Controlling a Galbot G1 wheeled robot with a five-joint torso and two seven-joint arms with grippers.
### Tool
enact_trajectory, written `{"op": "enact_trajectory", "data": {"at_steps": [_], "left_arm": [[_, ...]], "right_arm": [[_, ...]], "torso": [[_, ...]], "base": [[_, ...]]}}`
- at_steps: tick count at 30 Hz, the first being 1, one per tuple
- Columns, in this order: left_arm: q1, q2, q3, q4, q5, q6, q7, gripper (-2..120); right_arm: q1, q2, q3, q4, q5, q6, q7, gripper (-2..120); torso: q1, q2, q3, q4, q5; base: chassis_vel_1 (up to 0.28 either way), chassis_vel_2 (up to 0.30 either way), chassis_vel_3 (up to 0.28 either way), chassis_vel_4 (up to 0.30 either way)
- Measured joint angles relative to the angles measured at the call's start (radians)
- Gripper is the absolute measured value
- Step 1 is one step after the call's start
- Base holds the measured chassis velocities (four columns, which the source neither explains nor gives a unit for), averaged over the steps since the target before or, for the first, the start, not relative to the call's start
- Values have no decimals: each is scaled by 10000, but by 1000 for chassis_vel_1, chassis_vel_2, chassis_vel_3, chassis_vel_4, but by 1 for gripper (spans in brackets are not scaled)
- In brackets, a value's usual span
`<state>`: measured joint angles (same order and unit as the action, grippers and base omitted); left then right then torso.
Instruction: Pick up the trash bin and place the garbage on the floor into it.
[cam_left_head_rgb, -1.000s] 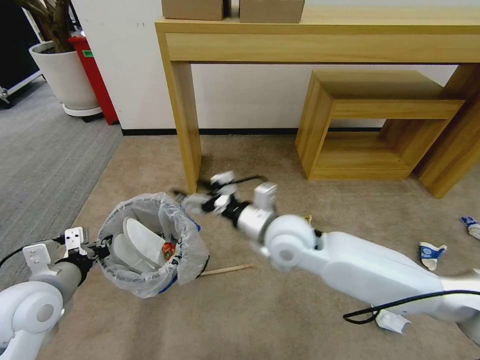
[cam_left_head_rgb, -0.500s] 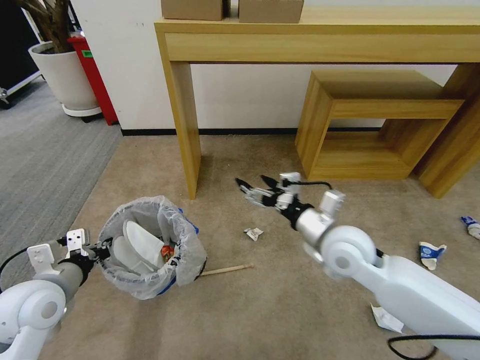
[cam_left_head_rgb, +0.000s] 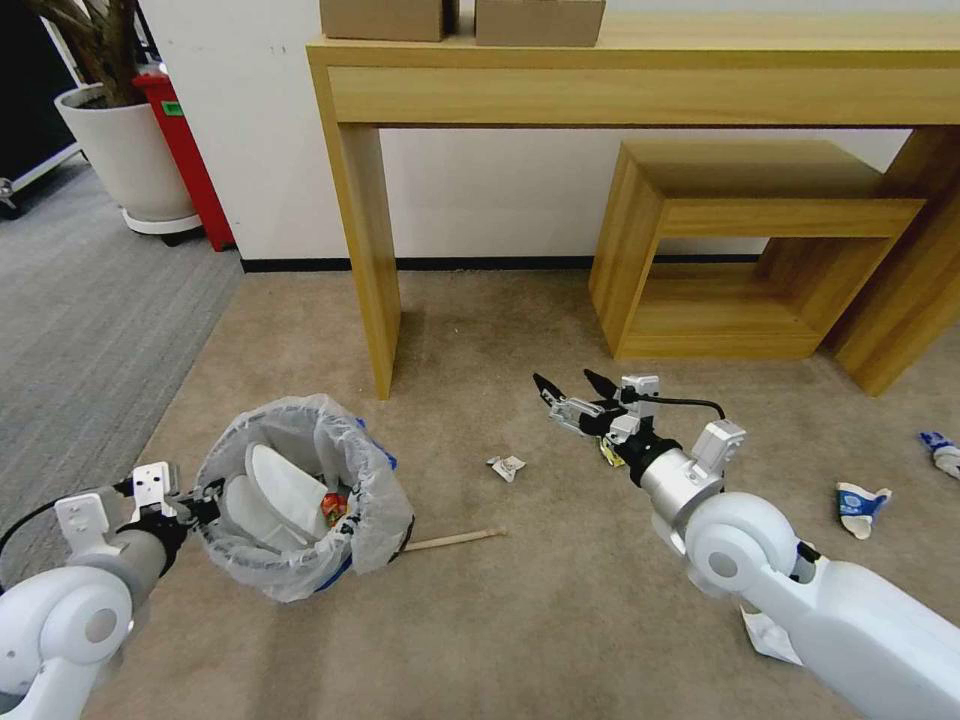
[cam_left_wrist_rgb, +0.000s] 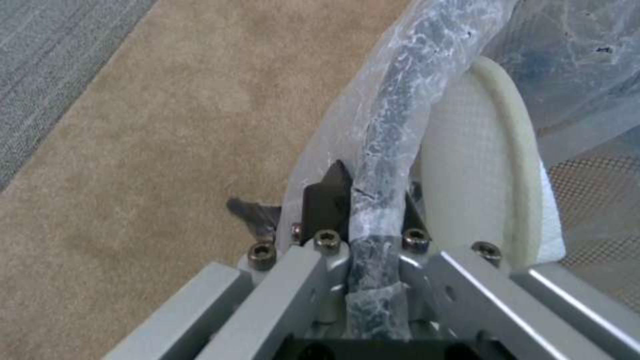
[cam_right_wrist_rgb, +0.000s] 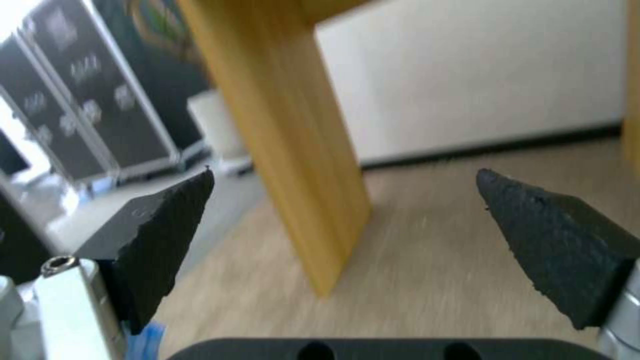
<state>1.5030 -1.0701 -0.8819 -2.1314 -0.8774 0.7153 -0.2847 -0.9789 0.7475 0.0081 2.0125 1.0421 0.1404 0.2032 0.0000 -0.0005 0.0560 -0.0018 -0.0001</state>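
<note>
The left pincer (cam_left_head_rgb: 190, 497) is clamped on the rim of the trash bin (cam_left_head_rgb: 300, 495), its black pads pinching the bag-wrapped edge, as the left wrist view (cam_left_wrist_rgb: 363, 210) confirms. The bin hangs tilted toward the robot, mouth open, its translucent liner (cam_left_head_rgb: 385, 500) bulging on the right side. Inside lie two white slippers (cam_left_head_rgb: 280, 480) and a small red carton (cam_left_head_rgb: 337, 503). Just right of the bin's base, a wooden stick (cam_left_head_rgb: 455, 540) rests on the carpet (cam_left_head_rgb: 560, 620), and a crumpled wrapper (cam_left_head_rgb: 507, 466) lies further right. The right pincer (cam_left_head_rgb: 575, 385) hovers empty above the carpet with its jaws spread wide, high over a small yellowish scrap (cam_left_head_rgb: 607, 453). Blue-white wrappers (cam_left_head_rgb: 860, 505) and (cam_left_head_rgb: 940, 450) lie well apart at far right, and white paper (cam_left_head_rgb: 770, 635) sits beside the right arm.

Risks, as judged: the hold on the thin rim could slip or pull the liner free, since the weight hangs off one edge; a further tilt may spill the slippers. Flat scraps on carpet may escape the pads, and the stick, being long, may catch on the rim.
</note>
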Motion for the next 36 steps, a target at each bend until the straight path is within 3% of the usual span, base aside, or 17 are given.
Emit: {"op": "enact_trajectory", "data": {"at_steps": [1, 3, 5, 7, 9, 11, 17, 25, 36], "left_arm": [[-5, -11, 0, 0, 12, -2, 4, 0], [-41, -86, 45, 2, 71, -15, 35, 0], [-45, -100, 59, 7, 82, -18, 50, 0], [-65, -140, 80, 21, 110, -23, 80, 0], [-68, -144, 81, 22, 112, -24, 87, 0], [-73, -148, 82, 23, 114, -31, 100, 0], [-67, -147, 58, 23, 110, -49, 142, 0], [-63, -124, 17, 110, 110, -77, 183, 0], [79, -123, -59, 35, 107, -116, 214, 0]], "right_arm": [[-39, 28, 68, -5, -47, 36, -27, 100], [-778, 515, 1264, -17, -691, 335, -429, 100], [-965, 648, 1548, -18, -848, 390, -487, 100], [-1868, 1290, 2814, 46, -1531, 570, -704, 100], [-2067, 1429, 3064, 66, -1695, 627, -760, 100], [-2782, 1998, 3997, 90, -2553, 932, -1070, 100], [-3564, 2948, 4939, 127, -3715, 1311, -1337, 100], [-4037, 4317, 4967, -307, -4745, 1482, -1424, 95], [-4061, 4475, 4770, -351, -4914, 1318, -1518, 90]], "torso": [[0, 0, 0, 0, 0], [0, 0, 0, -3, -3], [0, 0, 0, -3, -1], [0, 0, 0, -2, -1], [0, 0, 0, -3, -1], [0, 1, 0, -5, -1], [0, 0, 0, -4, -3], [0, 0, 1, -3, 1], [0, 0, 0, -3, -2]], "base": [[0, 0, 0, 0], [0, 0, 0, 0], [0, 0, 0, 0], [0, 0, 0, 0], [0, 0, 0, 0], [0, 0, 0, 0], [0, 0, 0, 0], [0, 0, 0, 0], [0, 0, 0, 0]]}}
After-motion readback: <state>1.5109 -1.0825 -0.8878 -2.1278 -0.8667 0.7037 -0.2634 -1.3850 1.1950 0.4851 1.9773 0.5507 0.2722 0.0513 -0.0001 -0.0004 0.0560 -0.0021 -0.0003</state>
